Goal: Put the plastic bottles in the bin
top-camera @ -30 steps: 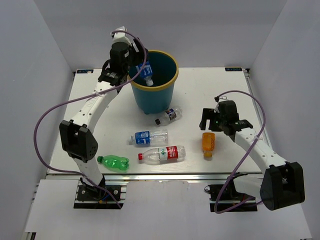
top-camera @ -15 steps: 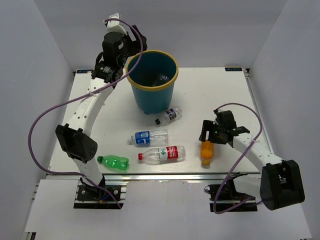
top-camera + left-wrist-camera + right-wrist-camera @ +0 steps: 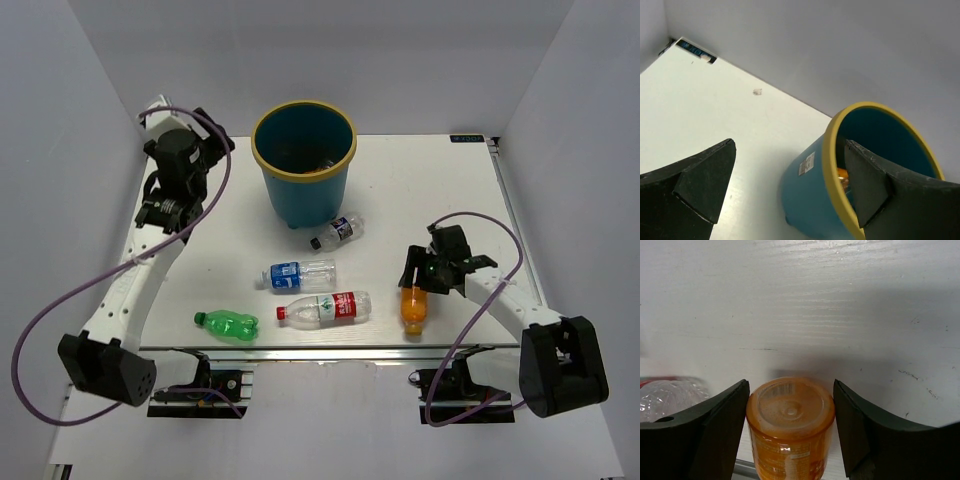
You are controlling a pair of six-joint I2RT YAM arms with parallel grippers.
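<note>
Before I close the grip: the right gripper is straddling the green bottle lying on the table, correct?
Not green. The right wrist view shows the right gripper straddling the orange bottle lying on the table. The green bottle lies over on the left arm's side.

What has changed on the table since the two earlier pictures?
The left tool dropped its blue-label bottle into the bin, then swung away to the left, open. The right tool came down over the orange bottle, narrowing around it; whether it grips yet is unclear. That bottle slid slightly toward the near edge. The bin and the four other bottles stayed.
</note>
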